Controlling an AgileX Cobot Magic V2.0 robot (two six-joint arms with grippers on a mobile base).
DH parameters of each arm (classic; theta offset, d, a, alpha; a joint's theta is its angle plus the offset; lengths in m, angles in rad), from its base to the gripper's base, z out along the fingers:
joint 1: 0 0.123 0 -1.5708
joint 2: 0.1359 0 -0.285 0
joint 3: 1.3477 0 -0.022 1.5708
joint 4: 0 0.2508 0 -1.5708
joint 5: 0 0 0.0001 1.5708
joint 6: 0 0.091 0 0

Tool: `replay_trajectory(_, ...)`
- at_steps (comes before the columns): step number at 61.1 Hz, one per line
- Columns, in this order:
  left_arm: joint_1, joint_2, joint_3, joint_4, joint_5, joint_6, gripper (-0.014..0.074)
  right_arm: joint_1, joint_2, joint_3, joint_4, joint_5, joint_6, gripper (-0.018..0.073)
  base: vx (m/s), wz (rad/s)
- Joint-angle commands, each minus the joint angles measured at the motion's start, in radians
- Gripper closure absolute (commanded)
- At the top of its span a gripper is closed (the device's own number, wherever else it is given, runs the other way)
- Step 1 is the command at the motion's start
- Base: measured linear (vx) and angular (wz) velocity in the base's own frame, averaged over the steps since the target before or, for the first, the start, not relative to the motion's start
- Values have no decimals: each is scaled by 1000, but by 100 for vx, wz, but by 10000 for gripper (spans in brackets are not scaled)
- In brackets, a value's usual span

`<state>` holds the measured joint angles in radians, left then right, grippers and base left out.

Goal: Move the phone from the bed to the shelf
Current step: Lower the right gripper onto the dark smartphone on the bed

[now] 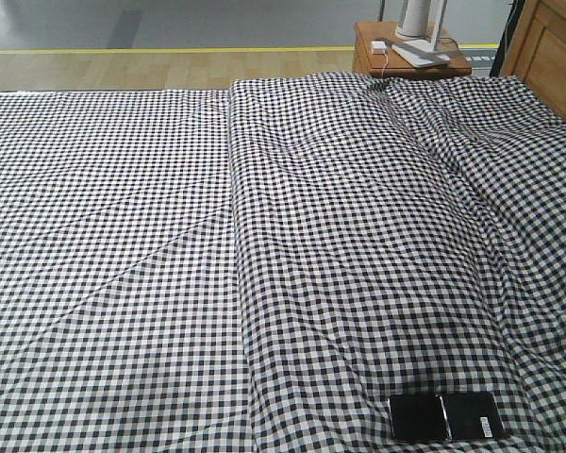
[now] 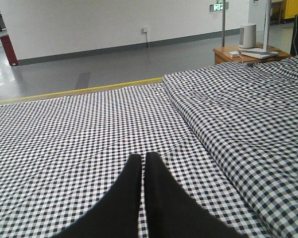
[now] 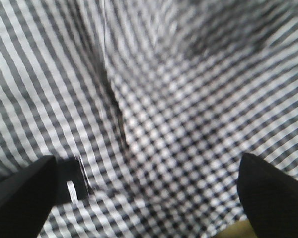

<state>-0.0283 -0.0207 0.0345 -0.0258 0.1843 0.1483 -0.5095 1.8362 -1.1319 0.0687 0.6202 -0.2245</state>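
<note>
Your right gripper (image 3: 146, 163) gapes wide over the black-and-white gingham bed (image 3: 188, 124); the thin glossy black phone (image 3: 69, 173) lies just inside one finger.

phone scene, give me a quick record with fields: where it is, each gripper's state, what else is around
phone: lying flat on the bed, low right in the front view, nothing gripping it
left gripper: shut, empty, over the bed
right gripper: open wide, empty, over the checked fabric, view blurred
bedside table: past the bed's far side
</note>
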Motion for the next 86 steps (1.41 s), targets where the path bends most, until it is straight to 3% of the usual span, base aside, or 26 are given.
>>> replay_trajectory(1,-3,-4,-23,-9,-72,-6,595,-6,47,-31,19,-44,-56,-125,0,0)
replay_trajectory(15,-3,-4,-23,-9,-72,-6,595,-6,228,-31,183,-42,-276,-117,0,0)
replay_trajectory(37,-3,-4,-23,-9,-72,-6,595,-6,480,-31,681,57,-823,-101,0,0)
replay_trajectory(49,-3,-4,-23,-9,-72,-6,595,-6,585,-31,885,113,-1034,-94,0,0)
replay_trajectory(63,-3,-4,-23,-9,-72,-6,595,-6,643,-31,992,124,-1166,-88,0,0)
replay_trajectory(86,-3,-4,-23,-9,-72,-6,595,-6,708,-53,997,123,-1232,-75,0,0)
